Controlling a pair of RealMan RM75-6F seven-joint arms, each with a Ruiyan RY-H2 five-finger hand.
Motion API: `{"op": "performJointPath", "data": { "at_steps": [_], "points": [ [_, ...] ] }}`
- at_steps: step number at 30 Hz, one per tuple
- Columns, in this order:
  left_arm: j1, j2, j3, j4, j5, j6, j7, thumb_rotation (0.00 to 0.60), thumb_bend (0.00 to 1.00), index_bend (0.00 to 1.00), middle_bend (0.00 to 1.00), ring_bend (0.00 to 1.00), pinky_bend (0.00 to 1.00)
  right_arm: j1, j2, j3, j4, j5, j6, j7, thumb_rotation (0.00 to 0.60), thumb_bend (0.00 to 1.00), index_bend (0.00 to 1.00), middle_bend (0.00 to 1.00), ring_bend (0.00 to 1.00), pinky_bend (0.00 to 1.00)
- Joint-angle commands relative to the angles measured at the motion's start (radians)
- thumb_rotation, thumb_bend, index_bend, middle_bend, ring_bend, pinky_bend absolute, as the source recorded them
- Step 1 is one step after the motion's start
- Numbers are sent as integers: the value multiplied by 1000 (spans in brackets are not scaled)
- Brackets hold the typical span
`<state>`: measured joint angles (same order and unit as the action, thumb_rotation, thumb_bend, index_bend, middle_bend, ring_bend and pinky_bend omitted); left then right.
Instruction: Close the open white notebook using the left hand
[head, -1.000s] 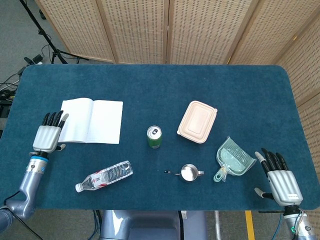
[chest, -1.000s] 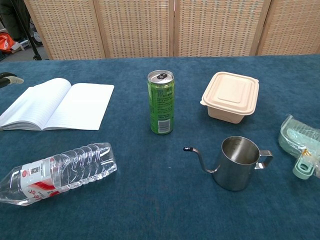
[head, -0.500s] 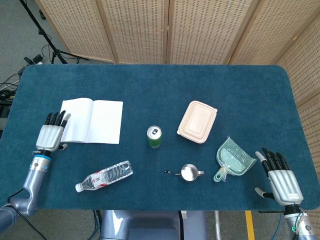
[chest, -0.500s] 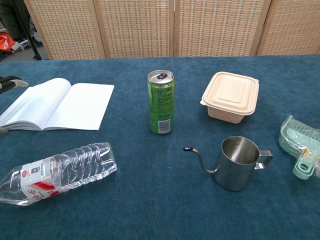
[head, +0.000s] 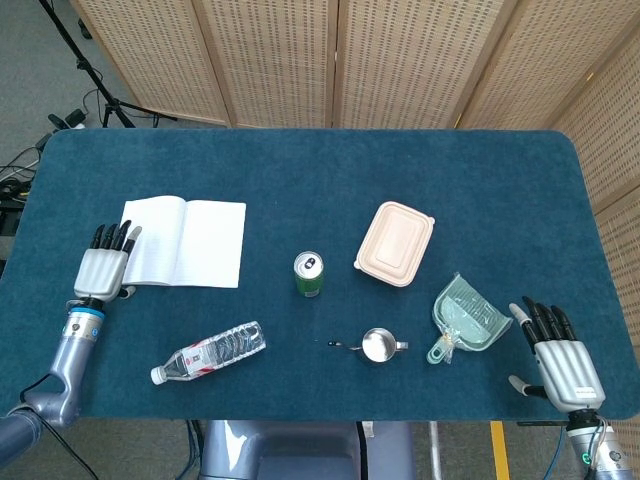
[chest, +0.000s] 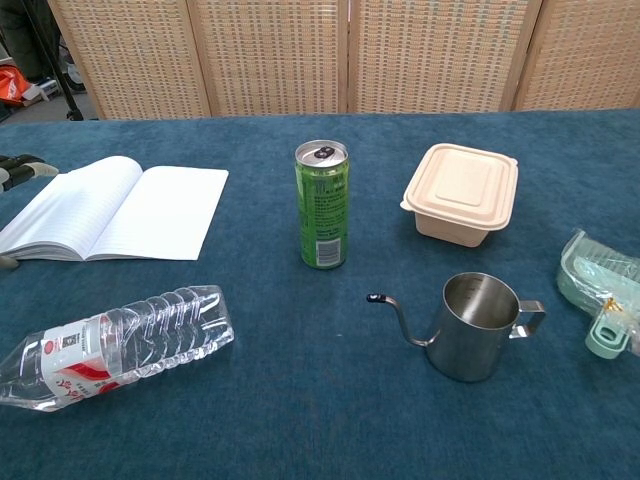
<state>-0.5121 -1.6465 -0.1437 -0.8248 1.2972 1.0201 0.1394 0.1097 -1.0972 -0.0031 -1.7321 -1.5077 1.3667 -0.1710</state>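
Observation:
The white notebook (head: 184, 242) (chest: 116, 210) lies open and flat at the table's left. My left hand (head: 101, 263) sits at its outer left edge, fingers straight and together, tips at the left page's border, holding nothing. In the chest view only its fingertips (chest: 22, 167) show at the left frame edge. My right hand (head: 563, 360) hovers open, palm down, at the table's front right corner.
A clear water bottle (head: 208, 352) lies on its side in front of the notebook. A green can (head: 308, 274) stands mid-table, with a small steel pitcher (head: 379, 345), a beige lidded box (head: 394, 243) and a pale green dustpan (head: 464, 317) to its right.
My left hand has sunk slightly and drifted right, toward the notebook. The notebook and my right hand have not moved.

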Motion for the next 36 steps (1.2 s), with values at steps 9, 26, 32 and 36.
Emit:
{"op": "performJointPath", "data": {
  "at_steps": [9, 26, 32, 36],
  "points": [
    [-7, -52, 10, 105, 21, 27, -6, 600, 7, 0, 0, 0, 0, 1, -2, 0, 3, 0, 1, 1, 600, 0, 0, 0, 0, 0],
    [-13, -134, 27, 244, 111, 191, -98, 600, 245, 0, 0, 0, 0, -1, -1, 0, 4, -7, 8, 7, 600, 0, 0, 0, 0, 0],
    [-19, -156, 21, 273, 127, 243, -121, 600, 267, 0, 0, 0, 0, -2, 1, 1, 4, -6, 10, 10, 600, 0, 0, 0, 0, 0],
    [-25, -184, -1, 294, 133, 323, -152, 600, 269, 0, 0, 0, 0, -2, 2, 1, 4, -7, 11, 12, 600, 0, 0, 0, 0, 0]
  ]
}}
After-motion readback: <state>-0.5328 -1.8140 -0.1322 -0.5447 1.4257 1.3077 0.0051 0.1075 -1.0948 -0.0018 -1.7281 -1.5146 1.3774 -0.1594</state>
